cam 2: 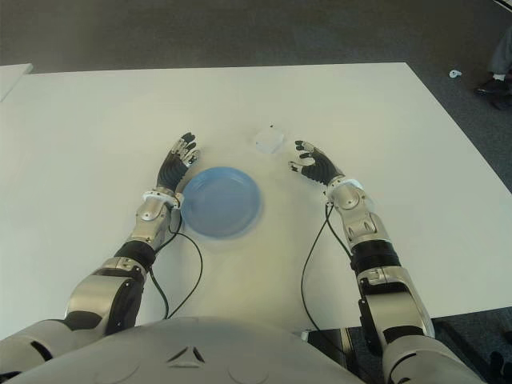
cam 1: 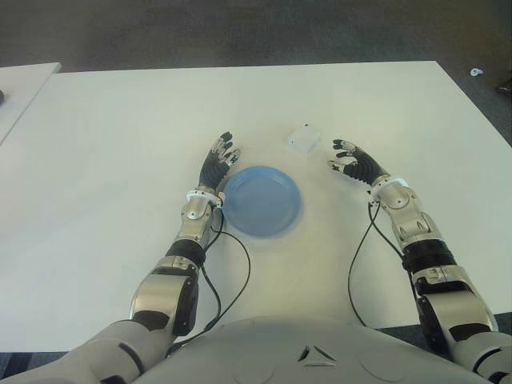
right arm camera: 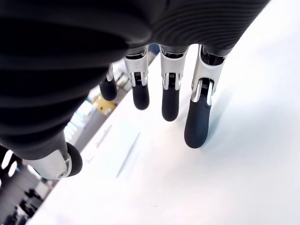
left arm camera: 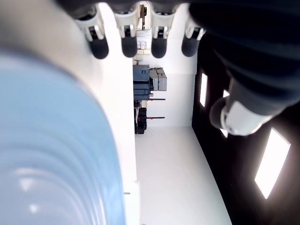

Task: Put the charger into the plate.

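A small white charger [cam 1: 303, 138] lies on the white table [cam 1: 120, 160], just beyond the blue plate [cam 1: 262, 200]. The plate holds nothing. My right hand [cam 1: 350, 161] is to the right of the charger and a little nearer me, its fingers [right arm camera: 198, 123] spread and holding nothing. A gap of table separates it from the charger. My left hand [cam 1: 220, 158] shows at the plate's left rim [left arm camera: 56, 140], fingers [left arm camera: 127, 42] extended and open.
The table's far edge meets dark carpet [cam 1: 240, 32]. A second white table [cam 1: 20, 84] stands at the far left. Black cables [cam 1: 232, 272] run from both wrists back toward my torso. A person's shoe [cam 2: 488, 84] shows at the far right.
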Action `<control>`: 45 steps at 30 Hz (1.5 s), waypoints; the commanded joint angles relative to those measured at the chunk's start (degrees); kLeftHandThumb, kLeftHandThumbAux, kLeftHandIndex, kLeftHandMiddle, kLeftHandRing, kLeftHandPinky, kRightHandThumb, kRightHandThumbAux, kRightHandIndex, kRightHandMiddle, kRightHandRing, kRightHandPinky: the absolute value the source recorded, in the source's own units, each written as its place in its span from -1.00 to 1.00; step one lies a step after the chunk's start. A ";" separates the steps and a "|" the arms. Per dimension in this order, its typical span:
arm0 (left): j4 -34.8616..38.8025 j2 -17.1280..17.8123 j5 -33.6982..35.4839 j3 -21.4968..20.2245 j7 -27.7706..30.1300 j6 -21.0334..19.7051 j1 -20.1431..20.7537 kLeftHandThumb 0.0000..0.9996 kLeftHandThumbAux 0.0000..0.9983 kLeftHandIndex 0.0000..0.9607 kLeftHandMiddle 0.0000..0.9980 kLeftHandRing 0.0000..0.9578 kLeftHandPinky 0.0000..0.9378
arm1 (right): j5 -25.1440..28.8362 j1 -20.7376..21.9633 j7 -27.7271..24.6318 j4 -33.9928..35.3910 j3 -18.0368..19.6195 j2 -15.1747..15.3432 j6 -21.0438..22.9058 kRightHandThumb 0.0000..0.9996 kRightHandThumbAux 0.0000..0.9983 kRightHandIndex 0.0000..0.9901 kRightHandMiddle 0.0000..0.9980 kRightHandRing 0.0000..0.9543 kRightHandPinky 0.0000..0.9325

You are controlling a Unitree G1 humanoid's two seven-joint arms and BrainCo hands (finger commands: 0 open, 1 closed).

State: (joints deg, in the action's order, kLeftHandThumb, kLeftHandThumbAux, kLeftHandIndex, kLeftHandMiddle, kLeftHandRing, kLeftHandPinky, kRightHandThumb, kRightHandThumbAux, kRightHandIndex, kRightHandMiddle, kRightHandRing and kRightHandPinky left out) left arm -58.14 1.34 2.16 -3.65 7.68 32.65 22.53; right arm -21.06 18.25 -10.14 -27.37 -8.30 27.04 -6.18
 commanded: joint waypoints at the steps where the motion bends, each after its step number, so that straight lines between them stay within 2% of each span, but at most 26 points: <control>1: -2.38 -0.68 -0.39 0.23 0.34 -2.60 -1.51 -0.88 0.13 -1.00 -1.00 -1.00 -0.95 | -6.38 -0.10 3.19 1.96 -3.03 2.62 -1.49 -0.97 0.02 -0.99 -0.74 -0.66 -0.60; 7: -2.78 -0.71 -0.22 0.10 0.55 -2.38 -1.32 -0.88 0.12 -1.00 -1.00 -1.00 -0.96 | -9.99 1.90 6.22 1.25 -4.64 3.11 -2.56 -1.00 -0.03 -1.00 -0.87 -0.79 -0.73; 12: -2.77 -0.40 -0.08 -0.13 0.49 -2.51 -1.38 -0.87 0.14 -1.00 -1.00 -1.00 -0.97 | -10.73 4.24 7.28 -0.20 -5.46 2.96 -4.19 -1.00 -0.09 -1.00 -0.98 -0.92 -0.80; 17: 2.13 1.42 0.56 -1.03 0.07 -2.79 -3.49 -0.86 0.14 -1.00 -1.00 -1.00 -0.95 | -10.80 7.16 7.27 -1.41 -5.87 2.53 -5.05 -1.00 -0.14 -1.00 -1.00 -0.98 -0.82; 24: 5.37 4.46 1.79 -3.86 -1.60 -5.26 -5.59 -0.89 0.16 -1.00 -0.96 -0.97 -0.91 | -11.10 11.38 7.48 -5.68 -7.13 1.54 -5.42 -1.00 -0.20 -1.00 -1.00 -1.00 -0.89; 30: 4.54 6.18 1.01 -5.18 -4.16 -6.37 -5.22 -0.92 0.19 -1.00 -0.94 -0.95 -0.91 | -12.33 13.91 9.02 -8.35 -8.67 0.83 -5.59 -1.00 -0.20 -1.00 -1.00 -1.00 -0.93; 45: 0.53 8.52 1.89 -8.18 -7.42 -4.32 -3.47 -0.97 0.21 -1.00 -0.94 -0.97 -0.95 | -16.83 19.12 16.01 -15.37 -12.64 -0.10 -7.79 -1.00 -0.19 -1.00 -1.00 -1.00 -1.00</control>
State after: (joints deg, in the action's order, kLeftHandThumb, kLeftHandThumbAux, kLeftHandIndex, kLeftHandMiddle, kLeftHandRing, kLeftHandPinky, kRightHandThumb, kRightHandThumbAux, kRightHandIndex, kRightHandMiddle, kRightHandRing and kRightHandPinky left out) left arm -54.95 9.53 3.75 -11.04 1.25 29.47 19.83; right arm -36.84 36.28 4.92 -41.15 -20.06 27.29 -13.26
